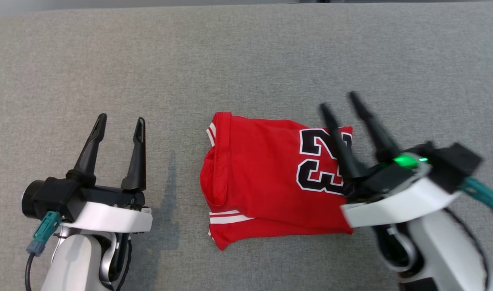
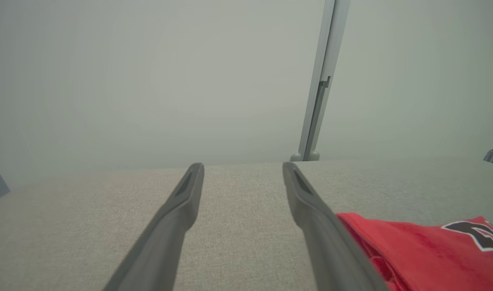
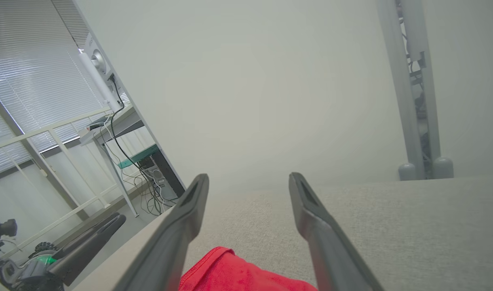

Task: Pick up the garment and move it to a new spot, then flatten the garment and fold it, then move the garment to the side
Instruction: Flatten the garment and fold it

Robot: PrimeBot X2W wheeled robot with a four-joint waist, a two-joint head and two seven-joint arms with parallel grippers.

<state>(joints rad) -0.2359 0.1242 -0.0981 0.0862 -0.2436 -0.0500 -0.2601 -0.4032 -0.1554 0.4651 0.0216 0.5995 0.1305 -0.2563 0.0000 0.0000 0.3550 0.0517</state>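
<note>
The garment (image 1: 266, 173) is a red jersey with white stripes and a black number, folded into a compact rectangle on the grey cloth table (image 1: 246, 60). My right gripper (image 1: 338, 102) hangs open above the garment's right edge, nothing between its fingers. In the right wrist view the garment (image 3: 238, 275) lies below the open right gripper (image 3: 248, 182). My left gripper (image 1: 120, 120) stands open and empty to the left of the garment, apart from it. In the left wrist view the left gripper (image 2: 242, 167) is open, with the garment (image 2: 424, 250) at the lower right.
The grey table surface stretches wide on all sides of the garment. A grey post (image 2: 321, 81) stands beyond the table's far edge. In the right wrist view a desk with cables (image 3: 121, 133) and a window with blinds (image 3: 28, 72) lie off the table.
</note>
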